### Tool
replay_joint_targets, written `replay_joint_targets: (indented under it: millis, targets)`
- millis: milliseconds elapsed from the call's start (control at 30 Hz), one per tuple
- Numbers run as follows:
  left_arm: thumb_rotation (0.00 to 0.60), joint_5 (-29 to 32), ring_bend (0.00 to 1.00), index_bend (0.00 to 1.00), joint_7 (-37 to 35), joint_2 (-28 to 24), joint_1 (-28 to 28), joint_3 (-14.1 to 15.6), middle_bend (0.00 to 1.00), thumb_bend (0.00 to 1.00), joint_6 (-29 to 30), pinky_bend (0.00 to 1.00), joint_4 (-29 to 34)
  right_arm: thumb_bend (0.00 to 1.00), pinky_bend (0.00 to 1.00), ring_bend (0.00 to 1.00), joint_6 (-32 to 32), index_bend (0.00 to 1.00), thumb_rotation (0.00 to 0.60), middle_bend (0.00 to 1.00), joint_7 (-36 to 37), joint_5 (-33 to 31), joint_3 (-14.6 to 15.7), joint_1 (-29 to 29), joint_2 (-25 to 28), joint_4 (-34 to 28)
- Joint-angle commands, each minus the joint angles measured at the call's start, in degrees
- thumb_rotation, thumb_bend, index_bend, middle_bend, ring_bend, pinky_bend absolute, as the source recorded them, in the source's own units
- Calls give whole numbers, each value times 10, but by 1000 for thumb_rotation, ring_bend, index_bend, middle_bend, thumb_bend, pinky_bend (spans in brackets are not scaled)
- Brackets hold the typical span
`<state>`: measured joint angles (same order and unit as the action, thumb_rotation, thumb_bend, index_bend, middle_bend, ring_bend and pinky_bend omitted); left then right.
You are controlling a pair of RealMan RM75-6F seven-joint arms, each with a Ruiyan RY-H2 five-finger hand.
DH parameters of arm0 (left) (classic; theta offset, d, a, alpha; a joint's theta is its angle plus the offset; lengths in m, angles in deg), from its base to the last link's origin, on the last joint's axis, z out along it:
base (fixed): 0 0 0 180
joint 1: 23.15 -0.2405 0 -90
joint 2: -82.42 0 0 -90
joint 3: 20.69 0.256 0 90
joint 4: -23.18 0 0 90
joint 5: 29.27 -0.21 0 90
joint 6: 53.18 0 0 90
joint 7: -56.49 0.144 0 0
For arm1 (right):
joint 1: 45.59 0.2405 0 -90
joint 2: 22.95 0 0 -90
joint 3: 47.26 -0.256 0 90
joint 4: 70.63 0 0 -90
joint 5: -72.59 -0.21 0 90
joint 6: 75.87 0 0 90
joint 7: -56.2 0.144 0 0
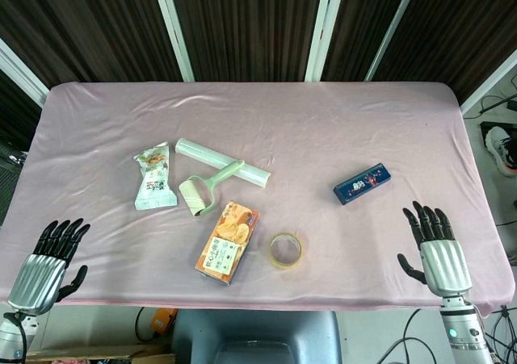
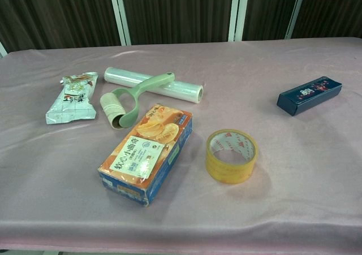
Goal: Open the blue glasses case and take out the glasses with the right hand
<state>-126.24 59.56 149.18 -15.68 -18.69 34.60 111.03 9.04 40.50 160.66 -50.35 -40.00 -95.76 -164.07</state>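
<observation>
Both arms cut off by the head view's bottom edge below left hand (image 1: pixel 42 271) and right hand (image 1: pixel 440 255), print on blue glasses case (image 1: pixel 363 183) too small to read, table (image 2: pixel 51 221) cropped on 3 sides in chest view

closed blue glasses case (image 2: pixel 309 95) on pink cloth (image 2: pixel 317 170)

Matt pink cloth (image 1: pixel 323 122), glossy blue glasses case (image 1: pixel 363 183)

Bare pink cloth (image 1: pixel 323 130) lies all round the blue case (image 1: pixel 363 183) at right of frame, up to the right hand (image 1: pixel 440 255). Nearest obstacle is the tape ring (image 1: pixel 285 250), lower centre; box (image 1: pixel 228 242), lint roller (image 1: pixel 202 191), film roll (image 1: pixel 222 162) and packet (image 1: pixel 153 178) crowd the left-centre.
</observation>
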Motion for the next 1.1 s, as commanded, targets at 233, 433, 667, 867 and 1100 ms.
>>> replay_joint_targets:
  millis: [233, 433, 667, 867, 1100]
  targets:
    - [600, -3, 0, 0, 5, 1, -1, 3, 31, 388, -1, 2, 2, 422, 0, 0, -17, 153, 600, 56, -3, -14, -9, 11, -6, 11]
    - [600, 1, 0, 0, -1, -1, 5, -1, 31, 388, -9, 2, 0, 422, 0, 0, -102, 239, 600, 57, -11, -70, -71, 85, -37, 109]
    - [600, 20, 0, 0, 0, -1, 11, -8, 31, 388, -24, 2, 3, 422, 0, 0, -246, 342, 600, 56, -31, -129, -114, 202, -96, 284]
    - [600, 29, 0, 0, 10, 3, 13, -11, 31, 388, -33, 2, 6, 422, 0, 0, -292, 388, 600, 56, -15, -128, -109, 248, -122, 351]
    - [600, 35, 0, 0, 17, 5, 18, -11, 31, 388, -44, 2, 7, 422, 0, 0, -342, 398, 600, 56, -32, -142, -98, 278, -121, 368]
